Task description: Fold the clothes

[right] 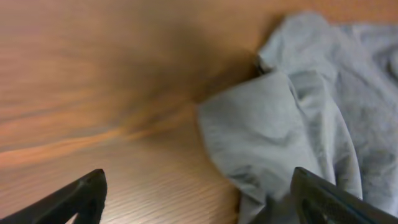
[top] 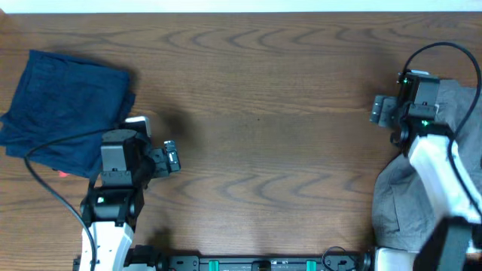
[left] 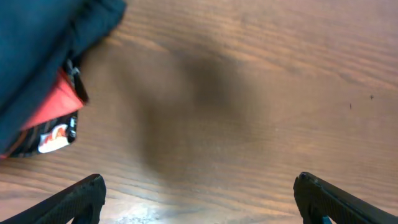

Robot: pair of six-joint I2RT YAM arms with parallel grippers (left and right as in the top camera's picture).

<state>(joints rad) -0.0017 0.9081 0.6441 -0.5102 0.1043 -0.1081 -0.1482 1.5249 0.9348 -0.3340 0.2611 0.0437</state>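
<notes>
While left pincer (left: 198,183) and right pincer (right: 198,177) gape empty, grey shorts (top: 399,197) crumpled, lengthwise front-to-back.

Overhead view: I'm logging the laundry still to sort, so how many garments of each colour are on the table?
Grey shorts: 1
Dark navy folded garment: 1
Red and black striped garment: 1
Total: 3

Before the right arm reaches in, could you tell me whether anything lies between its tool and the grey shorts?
Nothing visible does. The open right tool hovers over bare wooden table, with the grey shorts crumpled just ahead. The navy garment lies far off, on the left side.
</notes>
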